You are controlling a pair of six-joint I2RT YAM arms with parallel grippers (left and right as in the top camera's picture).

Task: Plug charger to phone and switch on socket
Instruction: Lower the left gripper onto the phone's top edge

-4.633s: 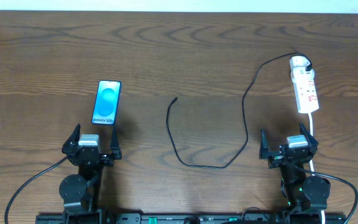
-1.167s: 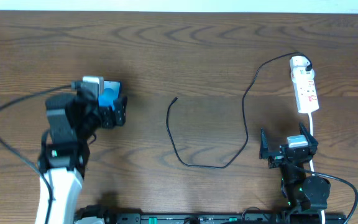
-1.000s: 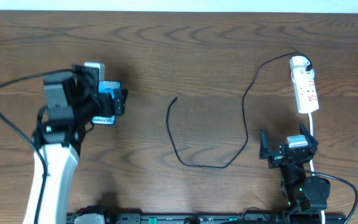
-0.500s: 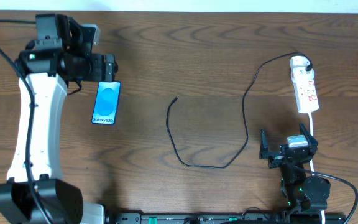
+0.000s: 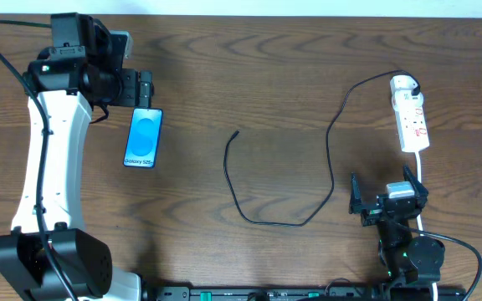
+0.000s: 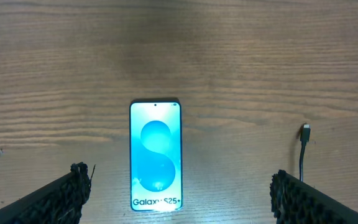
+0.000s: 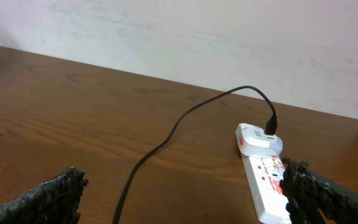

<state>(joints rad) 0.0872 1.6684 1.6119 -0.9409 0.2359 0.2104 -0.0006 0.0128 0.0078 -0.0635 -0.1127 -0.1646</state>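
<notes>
From overhead, my left gripper [image 5: 147, 88] hangs just beyond the slim blue-screened phone [image 5: 143, 138], which lies lengthwise toward me.

Left wrist: fingers spread wide, holding nothing. The tip [image 6: 305, 129] of the thin black charger cable [image 6: 301, 162] lies apart, to the phone's right.

Right wrist: my right gripper [image 7: 182, 180] is spread, empty, facing the white power strip [image 7: 263, 177].

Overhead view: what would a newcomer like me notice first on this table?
The phone, its bright blue screen glowing left of centre. Just beyond it hovers the open left gripper. To the right, the black charger loops across to the white socket at the far right.
</notes>
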